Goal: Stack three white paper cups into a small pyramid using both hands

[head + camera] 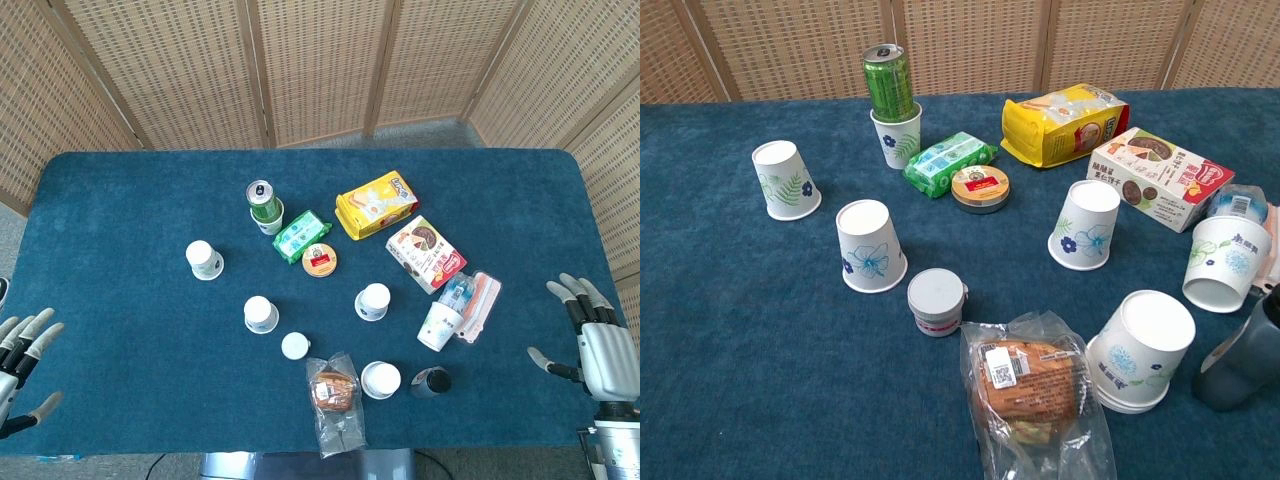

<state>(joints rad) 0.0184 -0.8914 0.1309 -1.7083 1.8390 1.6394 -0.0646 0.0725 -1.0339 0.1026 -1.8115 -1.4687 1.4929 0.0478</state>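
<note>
Several white paper cups with blue or green prints stand upside down on the blue table. One is at the left (pixel 204 259) (pixel 786 180), one nearer the middle (pixel 260 313) (pixel 870 246), one right of centre (pixel 373 301) (pixel 1085 225). Another cup (pixel 380 379) (pixel 1140 338) sits near the front, and one more (pixel 439 326) (pixel 1225 262) is at the right. My left hand (pixel 20 370) hovers at the table's front left corner, fingers spread, holding nothing. My right hand (pixel 595 345) is at the right edge, also spread and empty. Neither hand shows in the chest view.
A green can (pixel 888 82) stands in an upright cup (pixel 897 135) at the back. Around the cups lie a green pack (pixel 301 235), a round tin (pixel 319 260), a yellow bag (pixel 376 203), a biscuit box (pixel 426 253), a small white jar (pixel 936 300), bagged bread (pixel 1030 385) and a dark bottle (pixel 431 381).
</note>
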